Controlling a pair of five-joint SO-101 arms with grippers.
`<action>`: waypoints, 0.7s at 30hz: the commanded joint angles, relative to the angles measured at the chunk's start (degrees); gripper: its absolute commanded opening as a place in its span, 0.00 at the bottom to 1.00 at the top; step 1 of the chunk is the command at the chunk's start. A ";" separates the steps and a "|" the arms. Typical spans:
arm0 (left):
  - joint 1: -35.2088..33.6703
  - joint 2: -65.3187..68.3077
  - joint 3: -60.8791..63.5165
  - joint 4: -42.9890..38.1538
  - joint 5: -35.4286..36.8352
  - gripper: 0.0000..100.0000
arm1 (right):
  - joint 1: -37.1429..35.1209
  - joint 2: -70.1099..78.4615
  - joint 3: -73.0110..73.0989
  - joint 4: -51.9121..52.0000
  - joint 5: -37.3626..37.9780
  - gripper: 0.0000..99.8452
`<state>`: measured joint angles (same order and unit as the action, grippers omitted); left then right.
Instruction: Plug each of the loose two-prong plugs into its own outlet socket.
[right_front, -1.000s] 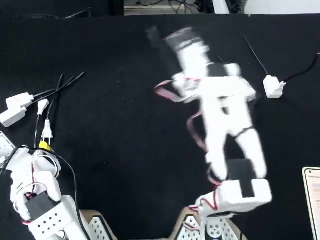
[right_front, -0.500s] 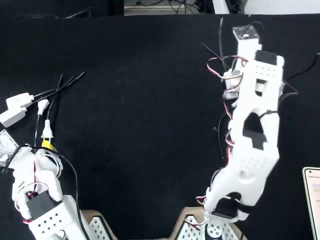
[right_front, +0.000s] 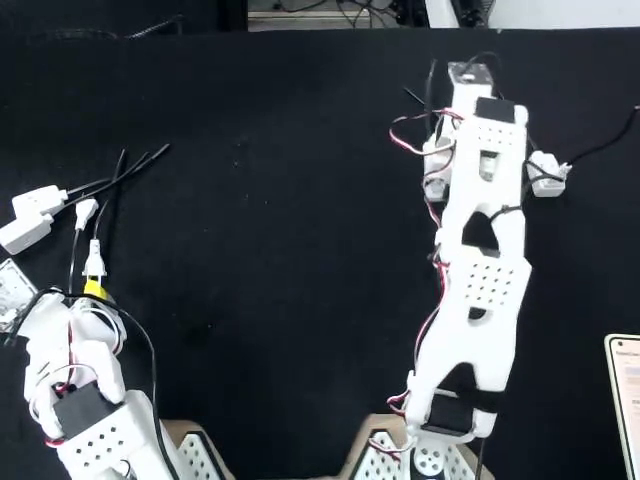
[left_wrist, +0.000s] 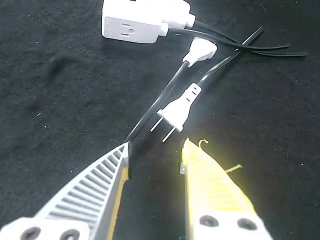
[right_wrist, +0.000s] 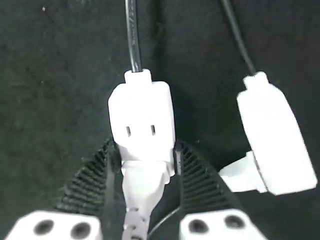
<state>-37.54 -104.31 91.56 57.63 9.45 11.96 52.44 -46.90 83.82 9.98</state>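
Right tool (right_wrist: 144, 150) has swung out; its plug (right_wrist: 142, 182) points lengthwise at the socket (right_wrist: 141, 117).

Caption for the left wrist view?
Open left gripper just short of a loose two-prong plug; white outlet socket beyond.

A black cloth-covered worktop (right_front: 250, 250) carries 1 phone with a lit screen at its right edge, while dark cables (right_front: 350, 12) lie on the floor past its far edge.

Smooth white plastic plug (right_wrist: 142, 182); matt, fuzzy black cloth (right_wrist: 50, 75)
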 joint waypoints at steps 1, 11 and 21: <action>0.40 -0.35 -2.77 -1.23 0.26 0.18 | 2.55 1.19 -6.64 3.25 2.73 0.01; 0.48 -0.35 -2.77 -1.23 0.26 0.18 | 2.37 3.56 -22.11 14.15 7.30 0.28; 0.57 -0.35 -2.77 -1.23 0.26 0.18 | 2.11 1.45 -29.14 17.58 7.12 0.24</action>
<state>-37.45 -104.31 91.56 57.63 9.45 13.54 57.45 -75.65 99.21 16.84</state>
